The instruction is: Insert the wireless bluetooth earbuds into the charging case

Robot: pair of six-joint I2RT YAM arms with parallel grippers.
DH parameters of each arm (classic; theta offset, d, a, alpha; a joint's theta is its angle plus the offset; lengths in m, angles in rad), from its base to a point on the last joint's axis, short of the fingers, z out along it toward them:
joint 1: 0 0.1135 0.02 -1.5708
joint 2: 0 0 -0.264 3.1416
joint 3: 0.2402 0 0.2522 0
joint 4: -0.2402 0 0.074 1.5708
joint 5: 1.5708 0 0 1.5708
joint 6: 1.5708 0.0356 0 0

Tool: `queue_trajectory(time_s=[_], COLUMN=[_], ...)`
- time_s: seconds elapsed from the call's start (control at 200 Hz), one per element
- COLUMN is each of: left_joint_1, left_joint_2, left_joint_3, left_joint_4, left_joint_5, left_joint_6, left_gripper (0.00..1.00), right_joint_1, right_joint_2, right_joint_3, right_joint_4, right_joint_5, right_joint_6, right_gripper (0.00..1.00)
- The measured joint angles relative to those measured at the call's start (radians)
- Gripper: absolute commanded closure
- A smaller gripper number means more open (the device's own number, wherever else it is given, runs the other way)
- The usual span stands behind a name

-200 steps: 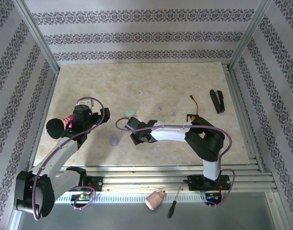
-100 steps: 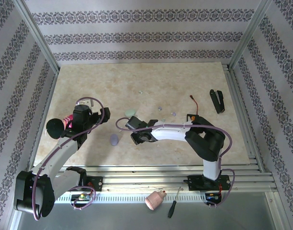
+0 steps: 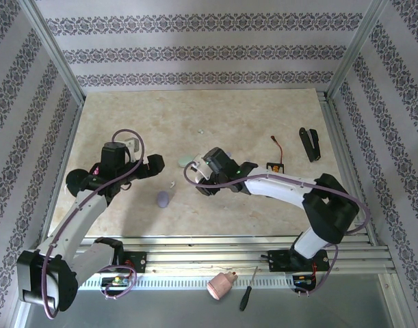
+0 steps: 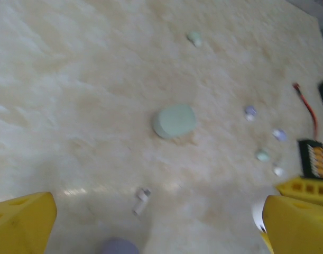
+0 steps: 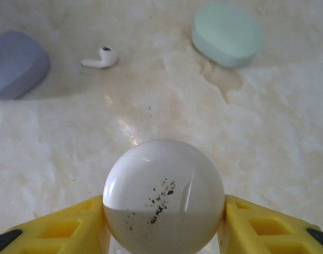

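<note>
My right gripper [image 5: 164, 225] is shut on a white, pebble-shaped charging case [image 5: 164, 193] with dark specks, held just above the table; from above the right gripper [image 3: 203, 169] is at mid-table. Ahead of it lie a white earbud [image 5: 100, 58], a lilac case [image 5: 16, 63] and a mint case [image 5: 227, 34]. My left gripper [image 4: 158, 227] hangs open above the same white earbud [image 4: 141, 200] and mint case [image 4: 174, 120]. Several small mint, lilac and white earbuds [image 4: 262, 155] lie scattered to the right. In the top view the left gripper [image 3: 154, 164] sits left of the mint case [image 3: 187, 160].
A small circuit board with a red wire [image 3: 276, 162] and a black tool [image 3: 308, 143] lie at the right of the table. A pink part [image 3: 221, 284] and a screwdriver [image 3: 248, 297] rest beyond the front rail. Patterned walls enclose the table.
My right gripper has closed on the white case and lifted it. The left gripper has swung a little farther out over the table. The white earbud now lies uncovered.
</note>
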Motion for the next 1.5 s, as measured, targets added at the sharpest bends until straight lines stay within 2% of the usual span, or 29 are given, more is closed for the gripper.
queue_trajectory(time_s=[0.205,0.45,0.72,0.824,0.974,1.109,1.154,1.224,1.379,1.499], left_joint_1=[-0.058,-0.167,-0.226,-0.259,-0.282,-0.284,-0.284,-0.285,-0.292,-0.294], left_joint_2=[0.037,0.054,0.128,0.167,0.216,0.227,0.227,0.227,0.221,0.185], left_joint_3=[0.01,0.01,0.01,0.01,0.008,0.004,0.003,-0.001,-0.015,-0.031], left_joint_4=[-0.072,-0.014,0.141,0.21,0.269,0.274,0.277,0.285,0.342,0.4], left_joint_5=[0.254,0.418,0.467,0.476,0.479,0.467,0.463,0.459,0.467,0.464], left_joint_6=[-0.071,-0.177,-0.279,-0.326,-0.377,-0.404,-0.41,-0.414,-0.406,-0.347], left_gripper=[0.09,0.26,0.31,0.38,0.63,0.79,0.82,0.85,0.87,0.89], right_joint_1=[-0.044,-0.045,-0.045,-0.045,-0.046,-0.05,-0.053,-0.056,-0.057,-0.084], right_joint_2=[-0.087,-0.123,-0.132,-0.136,-0.14,-0.154,-0.156,-0.156,-0.162,-0.224], right_joint_3=[-0.003,-0.003,-0.003,-0.004,-0.006,-0.016,-0.018,-0.021,-0.029,-0.069], right_joint_4=[-0.004,-0.011,-0.011,-0.005,-0.002,0.001,0.0,0.001,0.025,0.045], right_joint_5=[-0.146,-0.27,-0.325,-0.329,-0.332,-0.33,-0.328,-0.329,-0.34,-0.397], right_joint_6=[-0.15,-0.204,-0.206,-0.206,-0.205,-0.203,-0.203,-0.202,-0.196,-0.159], right_gripper=[0.54,0.54,0.54,0.54,0.54,0.54,0.53,0.49,0.26,0.2])
